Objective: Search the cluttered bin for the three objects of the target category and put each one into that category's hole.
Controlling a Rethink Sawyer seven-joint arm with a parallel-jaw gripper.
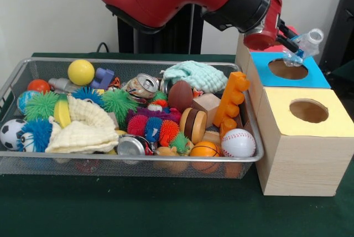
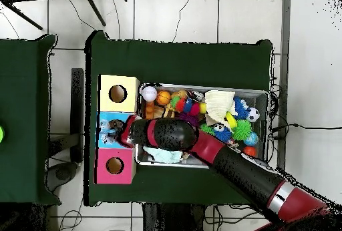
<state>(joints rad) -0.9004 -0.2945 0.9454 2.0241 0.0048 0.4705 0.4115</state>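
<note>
My gripper (image 1: 291, 43) is shut on a small clear plastic bottle (image 1: 304, 45) and holds it tilted just above the blue-faced box (image 1: 318, 76), over the far edge of its round hole (image 1: 288, 69). In the overhead view the gripper (image 2: 113, 133) and bottle (image 2: 105, 135) cover much of the blue face (image 2: 105, 119). The wire mesh bin (image 1: 138, 60) stands beside the boxes, full of balls, spiky toys, crushed cans, cloths and blocks; it also shows in the overhead view (image 2: 262, 93).
The yellow-faced box (image 1: 332, 118) stands nearest the camera, with its own hole (image 1: 308, 111). The red-faced box (image 2: 115, 165) is on the blue box's other side. An orange block (image 1: 232, 97) leans at the bin's end by the boxes. My arm crosses above the bin.
</note>
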